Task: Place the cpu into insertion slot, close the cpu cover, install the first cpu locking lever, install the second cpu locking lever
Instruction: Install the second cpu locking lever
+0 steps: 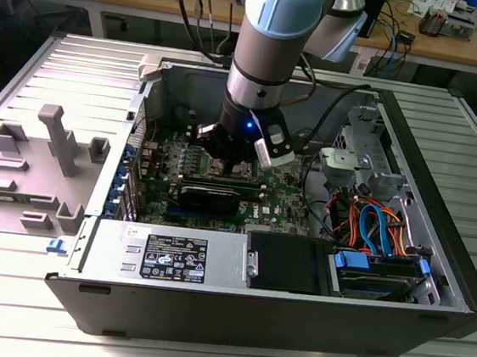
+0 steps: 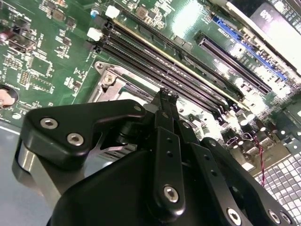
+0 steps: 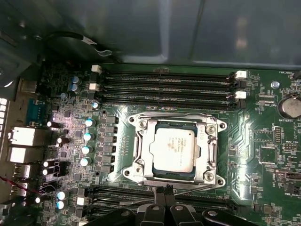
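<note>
Working: the arm reaches down into an open computer case [image 1: 436, 250], with the gripper [image 3: 163, 192] low over the green board [image 3: 254, 141], right at the edge of the socket.
Tool state: the fingertips [image 2: 168, 97] sit pressed together in both wrist views, with nothing visible between them; the tips are at the metal frame's near edge.
Chip: the cpu [image 3: 173, 149] lies flat in the insertion slot [image 3: 153, 139], its silver top facing up and square to the frame.
Cover: the cpu cover [image 3: 205, 144] appears lowered around the chip, which shows through its central opening.
Levers: thin wire bars run along the frame's edges in the first wrist view; I cannot tell whether either one is hooked down.
Done so far, as I judge it: chip seated, cover down.
Left, as I judge it: probably one or both locking levers, since the fingers are at the frame's edge where a lever lies.
Counts: one chip, one socket, one cover; four long memory slots [image 3: 164, 82] on the far side of the socket, and more just beside the fingers, partly hidden, so not counted.
</note>
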You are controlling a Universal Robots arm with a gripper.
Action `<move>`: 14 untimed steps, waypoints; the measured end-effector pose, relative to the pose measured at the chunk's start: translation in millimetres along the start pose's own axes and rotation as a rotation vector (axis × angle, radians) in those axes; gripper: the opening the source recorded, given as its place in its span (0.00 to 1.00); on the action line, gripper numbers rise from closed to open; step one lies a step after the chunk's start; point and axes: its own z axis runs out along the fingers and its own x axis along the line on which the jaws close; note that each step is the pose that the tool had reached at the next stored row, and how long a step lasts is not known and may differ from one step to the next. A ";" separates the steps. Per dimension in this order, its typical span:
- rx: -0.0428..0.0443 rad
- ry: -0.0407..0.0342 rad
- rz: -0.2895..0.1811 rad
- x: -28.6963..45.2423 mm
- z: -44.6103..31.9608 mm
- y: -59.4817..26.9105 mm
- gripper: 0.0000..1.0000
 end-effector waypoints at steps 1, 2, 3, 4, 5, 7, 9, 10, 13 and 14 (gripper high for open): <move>-0.0001 0.0017 0.000 0.0 0.2 -0.1 0.11; -0.0003 0.0028 0.000 0.1 0.3 -0.3 0.11; -0.0004 0.0032 0.000 0.2 0.6 -0.6 0.11; -0.0004 0.0035 0.000 0.6 0.8 -1.0 0.11; -0.0011 0.0037 0.000 1.1 1.1 -2.1 0.11; -0.0070 0.0031 0.000 3.1 1.4 -5.1 0.11; -0.0107 0.0029 -0.001 5.8 1.9 -7.3 0.11; -0.0126 0.0029 -0.001 8.3 2.4 -7.5 0.11; -0.0247 0.0020 -0.002 15.8 3.9 -7.2 0.11; -0.0285 0.0017 -0.003 17.4 4.4 -7.1 0.11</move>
